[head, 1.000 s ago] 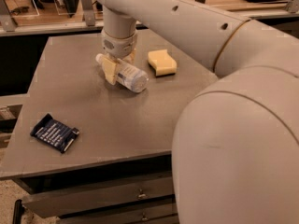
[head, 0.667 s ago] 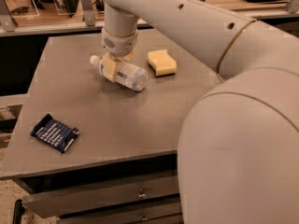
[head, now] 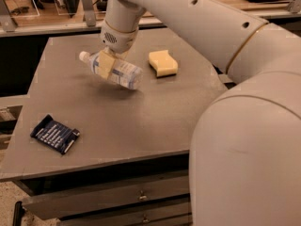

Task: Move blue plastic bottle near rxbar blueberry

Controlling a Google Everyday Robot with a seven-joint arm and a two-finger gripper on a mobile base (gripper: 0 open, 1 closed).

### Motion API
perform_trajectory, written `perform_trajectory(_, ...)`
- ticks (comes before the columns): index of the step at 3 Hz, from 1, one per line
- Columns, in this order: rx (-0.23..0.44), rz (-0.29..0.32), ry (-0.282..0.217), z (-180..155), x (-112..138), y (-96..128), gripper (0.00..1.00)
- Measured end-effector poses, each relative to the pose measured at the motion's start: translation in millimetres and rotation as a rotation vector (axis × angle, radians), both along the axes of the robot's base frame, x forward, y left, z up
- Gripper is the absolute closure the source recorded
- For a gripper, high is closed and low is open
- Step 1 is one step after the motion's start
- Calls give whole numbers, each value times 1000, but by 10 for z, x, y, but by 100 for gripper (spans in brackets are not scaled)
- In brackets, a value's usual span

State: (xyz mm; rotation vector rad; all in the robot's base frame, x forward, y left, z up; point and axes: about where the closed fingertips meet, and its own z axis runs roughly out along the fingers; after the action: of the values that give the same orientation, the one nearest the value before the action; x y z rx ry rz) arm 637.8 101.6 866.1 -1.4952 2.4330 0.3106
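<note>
The blue plastic bottle (head: 123,72) lies sideways in the air above the grey table (head: 141,107), white cap pointing left, with its shadow beneath it. My gripper (head: 106,64) is shut on the bottle's middle, one tan finger pad (head: 105,65) across its label. The rxbar blueberry (head: 55,133), a dark navy wrapper with white text, lies flat near the table's front left edge, well apart from the bottle.
A yellow sponge (head: 162,62) lies on the table to the right of the bottle. My large white arm (head: 244,102) fills the right side. Drawers (head: 117,199) sit under the table front. Railings and clutter stand behind the table.
The gripper has lifted the bottle off the table and carried it a little left. The bar and the sponge have not moved.
</note>
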Motion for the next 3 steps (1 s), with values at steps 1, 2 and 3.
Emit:
perform_trajectory(1,0,41,5,64,-18,153,100)
perform_trajectory(2,-27,83,3,102,-85,366,100)
perform_trajectory(3,-56,131,-1,79,-193,614,100)
